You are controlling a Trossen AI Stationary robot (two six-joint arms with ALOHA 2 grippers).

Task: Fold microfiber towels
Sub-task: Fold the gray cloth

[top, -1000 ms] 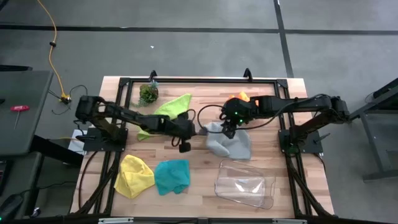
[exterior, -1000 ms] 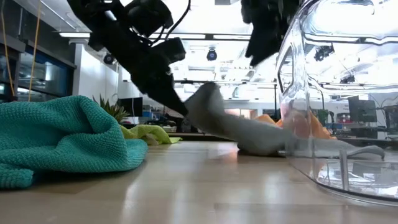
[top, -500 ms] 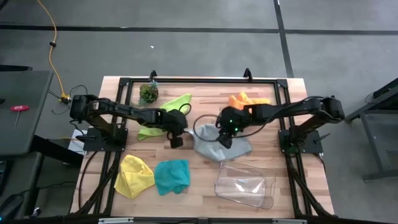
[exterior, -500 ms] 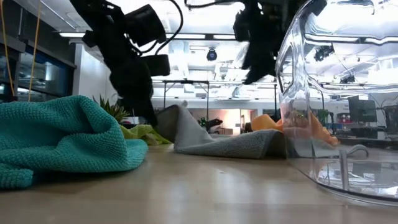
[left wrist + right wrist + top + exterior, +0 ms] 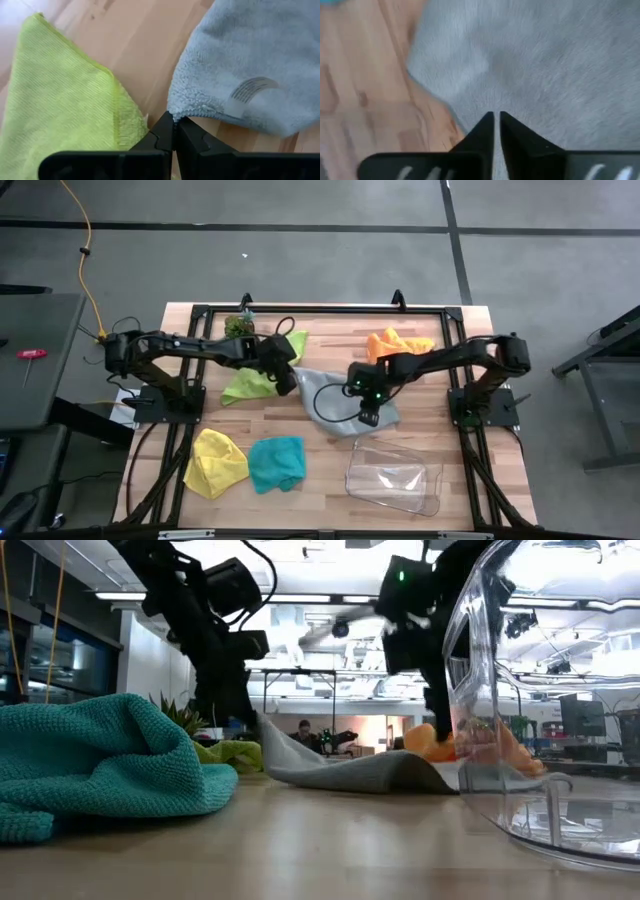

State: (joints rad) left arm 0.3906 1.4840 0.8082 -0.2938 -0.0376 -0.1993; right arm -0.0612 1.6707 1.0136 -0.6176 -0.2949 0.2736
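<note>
Grey towel (image 5: 345,402) now spread flatter across wooden table (image 5: 320,480).

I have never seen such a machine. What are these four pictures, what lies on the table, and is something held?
It is a robot with two dark arms at a wooden table. Each arm ends in a two-finger hand. One picture looks down from above, one looks level across the table top, and two come from cameras on the wrists.

On the table lie five small towels: the lime green towel, the orange towel, the grey towel, the yellow towel and the teal towel. There is also a clear plastic tray and a small leafy clump.

The left hand is shut on a corner of the grey towel. The right hand is shut, low over the same towel; whether it pinches the cloth, I cannot tell.
</note>
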